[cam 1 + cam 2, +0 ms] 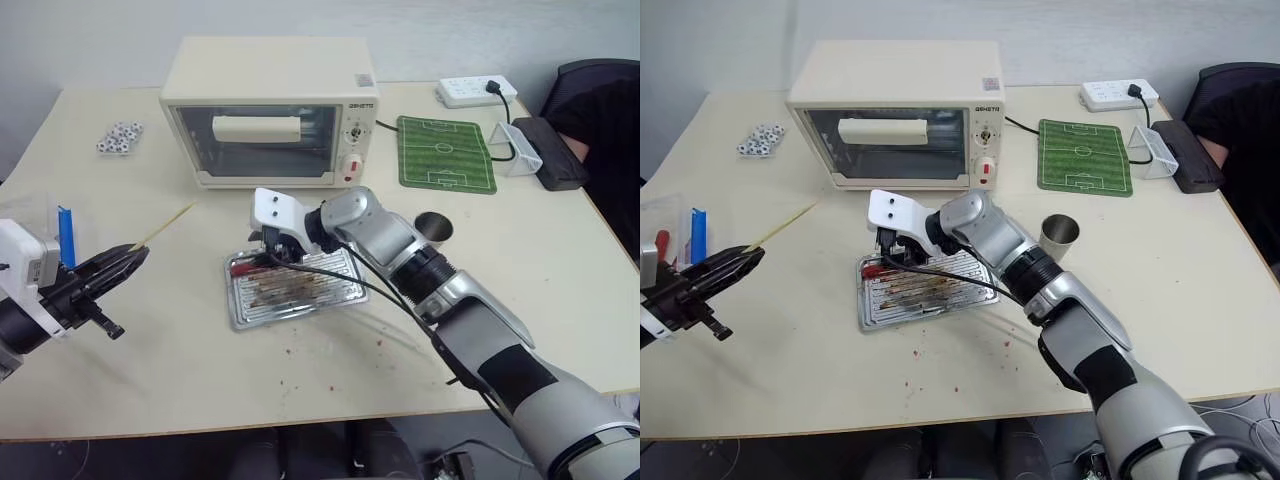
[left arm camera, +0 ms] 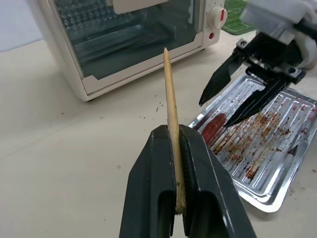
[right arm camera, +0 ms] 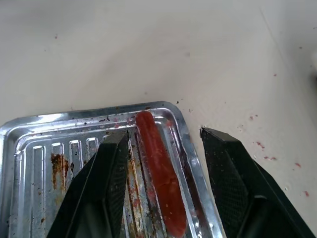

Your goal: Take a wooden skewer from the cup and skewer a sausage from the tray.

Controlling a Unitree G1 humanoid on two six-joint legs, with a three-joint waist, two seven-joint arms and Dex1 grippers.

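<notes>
- The left pincer (image 2: 179,163) was clenched on the wooden skewer (image 2: 170,104); the stick was pinched between the two black fingers and its pointed end stuck out ahead, aimed toward the toaster oven (image 1: 270,110); this pincer hung over the left part of the counter (image 1: 150,370), well apart from the tray (image 1: 300,310).
- The right pincer (image 3: 163,163) stood released over the back-left corner of the tray; its fingers were spread on either side of the sausage (image 3: 158,168), and whether they touched it I could not tell.
- The sausage lay flat along the tray's back edge, on the ribbed bottom, beside brown greasy crumbs.
- The tray sat on the counter in front of the toaster oven; the cup (image 1: 1060,238) stood upright to its right, just beyond the right arm.
- Farther back on the right lay a green football-pitch mat (image 1: 446,152) and a white power strip (image 1: 476,91); a cluster of small white pieces (image 1: 120,138) lay at the back left; red specks dotted the counter near the tray.
</notes>
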